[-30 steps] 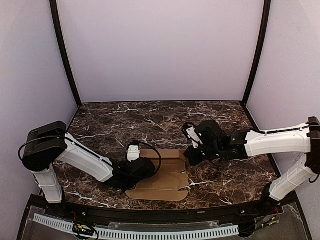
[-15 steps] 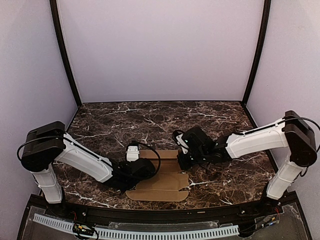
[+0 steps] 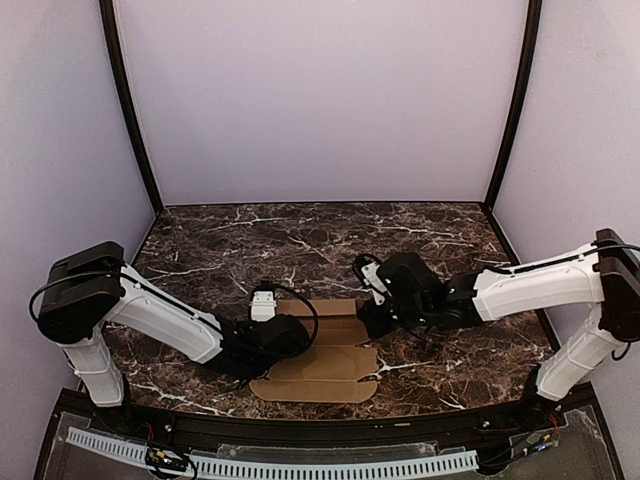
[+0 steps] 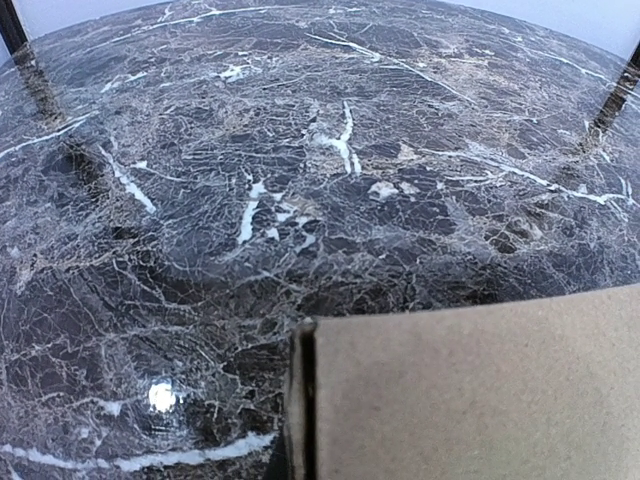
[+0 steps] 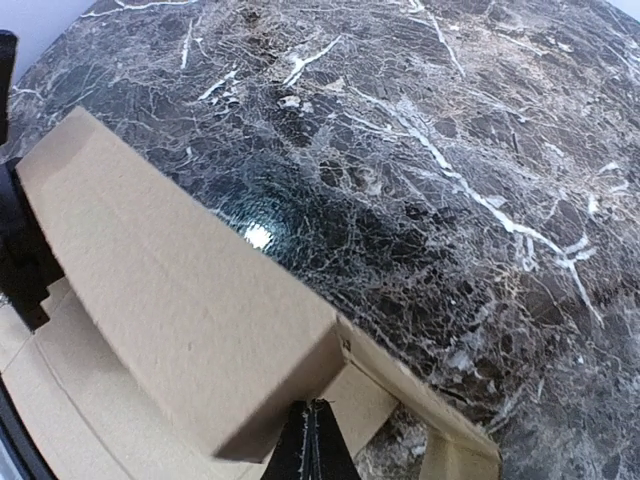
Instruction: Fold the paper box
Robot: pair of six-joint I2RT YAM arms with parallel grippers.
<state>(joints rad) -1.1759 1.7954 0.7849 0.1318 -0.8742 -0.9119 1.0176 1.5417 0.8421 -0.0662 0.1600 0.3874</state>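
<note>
On the dark, white-veined marble tabletop (image 3: 250, 240), the tan-brown cardboard paper box (image 3: 325, 372) lies partly folded near the 6 o'clock edge. A long panel along its 12 o'clock side stands raised. Folding it well probably means pinning the base flat while tipping that panel slowly over its crease. The left gripper (image 3: 296, 338) sits at the box's 9 o'clock; it is clenched. The right gripper (image 3: 368, 322), at 2 o'clock, has its fingertips (image 5: 312, 448) pressed together. Count: one tabletop, one box, two grippers.
</note>
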